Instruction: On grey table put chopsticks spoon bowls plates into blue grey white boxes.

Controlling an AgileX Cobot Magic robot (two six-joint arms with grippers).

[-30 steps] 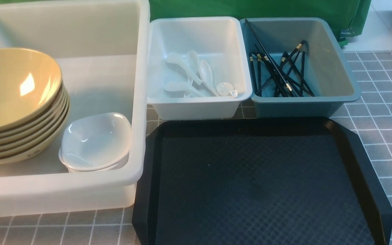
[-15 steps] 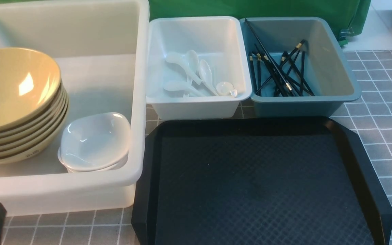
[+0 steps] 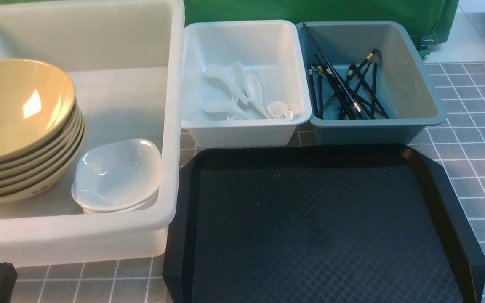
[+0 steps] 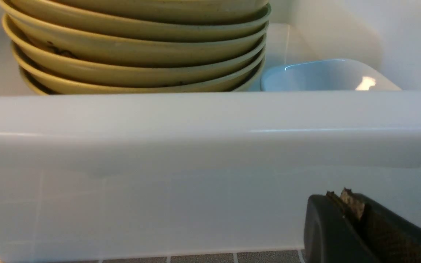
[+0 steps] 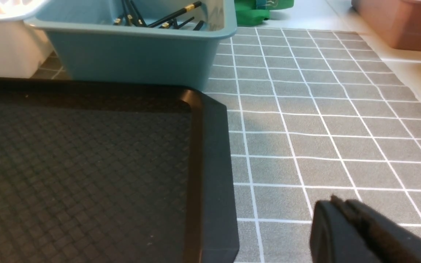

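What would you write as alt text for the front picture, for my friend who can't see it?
A black tray lies before three boxes: a big white one with stacked yellow bowls and white bowls, a small white one with spoons, and a blue-grey one with chopsticks.

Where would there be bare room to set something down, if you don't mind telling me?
The black tray shows a broad bare floor inside its rim. Tiled table is bare beside the blue-grey box. It's crowded in that box's heap of chopsticks and around the yellow bowls.
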